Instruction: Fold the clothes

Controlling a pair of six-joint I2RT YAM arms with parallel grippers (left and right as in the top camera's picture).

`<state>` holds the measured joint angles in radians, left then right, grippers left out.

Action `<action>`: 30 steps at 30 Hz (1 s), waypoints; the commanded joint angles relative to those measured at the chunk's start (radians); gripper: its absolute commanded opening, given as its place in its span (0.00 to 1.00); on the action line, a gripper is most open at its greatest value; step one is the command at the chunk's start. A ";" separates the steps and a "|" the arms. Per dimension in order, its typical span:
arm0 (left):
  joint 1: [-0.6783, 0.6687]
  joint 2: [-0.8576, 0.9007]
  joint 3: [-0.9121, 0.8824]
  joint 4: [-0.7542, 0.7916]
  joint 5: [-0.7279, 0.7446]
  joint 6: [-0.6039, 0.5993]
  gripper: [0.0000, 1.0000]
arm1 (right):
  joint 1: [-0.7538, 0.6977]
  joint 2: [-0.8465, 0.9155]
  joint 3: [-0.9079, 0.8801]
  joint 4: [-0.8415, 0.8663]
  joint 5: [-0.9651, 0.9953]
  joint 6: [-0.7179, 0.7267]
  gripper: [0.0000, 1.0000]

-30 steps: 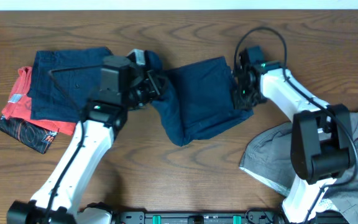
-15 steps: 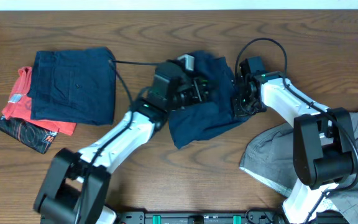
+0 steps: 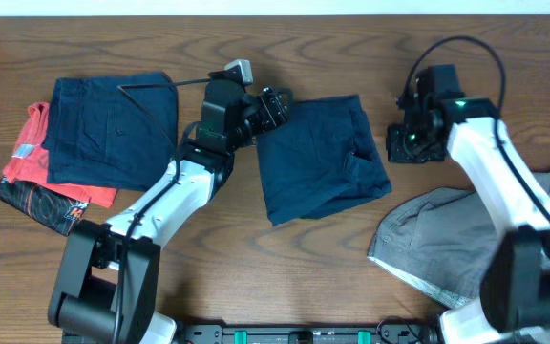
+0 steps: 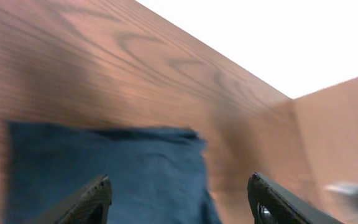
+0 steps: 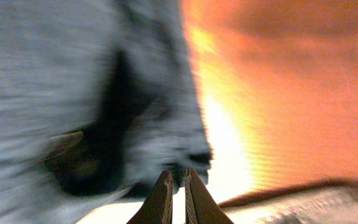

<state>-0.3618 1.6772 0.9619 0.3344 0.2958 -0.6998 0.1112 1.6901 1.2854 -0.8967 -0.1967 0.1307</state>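
Note:
A navy garment [image 3: 318,158] lies folded in a flat rectangle at the table's middle; in the left wrist view the navy garment [image 4: 104,165] fills the lower left. My left gripper [image 3: 273,107] hovers at its top left corner. The left gripper [image 4: 179,194] stands open, nothing between its fingers [image 4: 95,198]. My right gripper [image 3: 406,146] is just off the garment's right edge, apart from it. In the blurred right wrist view the right gripper [image 5: 176,190] has its tips almost together, holding nothing. A crumpled grey garment [image 3: 466,239] lies at the lower right.
At the left a folded navy piece [image 3: 108,129] rests on a red garment [image 3: 34,167] with a dark printed edge. Bare wooden table [image 3: 285,268] shows in front of the centre garment. A black cable [image 3: 156,86] runs from the left arm over the stack.
My left gripper let go of the navy garment, opened wide and drew back to the left. The right arm pulled away to the right. The garment now lies flat and folded.

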 commanded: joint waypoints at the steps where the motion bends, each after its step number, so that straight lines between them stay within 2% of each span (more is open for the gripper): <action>1: -0.001 0.057 0.013 0.005 -0.129 0.097 0.71 | 0.047 -0.055 0.017 0.002 -0.255 -0.121 0.08; 4: -0.001 0.121 0.015 0.016 -0.132 0.121 0.72 | 0.102 -0.050 0.011 0.012 -0.335 -0.131 0.08; 11: -0.001 0.262 0.016 -0.031 -0.101 0.121 0.71 | 0.216 0.018 -0.049 0.029 -0.255 -0.082 0.09; 18: -0.003 0.271 0.016 -0.293 -0.046 0.139 0.70 | 0.213 0.131 -0.134 0.045 -0.032 0.003 0.05; 22: -0.003 0.269 0.016 -0.491 0.053 0.139 0.59 | 0.166 0.179 -0.146 0.100 0.177 0.047 0.05; 24: -0.003 0.267 0.016 -0.572 0.112 0.139 0.52 | 0.140 0.188 -0.146 0.150 0.261 0.048 0.11; 26: -0.004 0.261 0.016 -0.656 0.175 0.139 0.50 | 0.115 0.192 -0.146 0.231 0.328 0.046 0.20; 30: -0.019 0.229 0.016 -0.824 0.240 0.139 0.43 | 0.071 0.192 -0.146 0.449 0.340 -0.033 0.21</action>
<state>-0.3676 1.8648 1.0382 -0.3965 0.4843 -0.5690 0.2169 1.8664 1.1374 -0.5060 0.0242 0.1394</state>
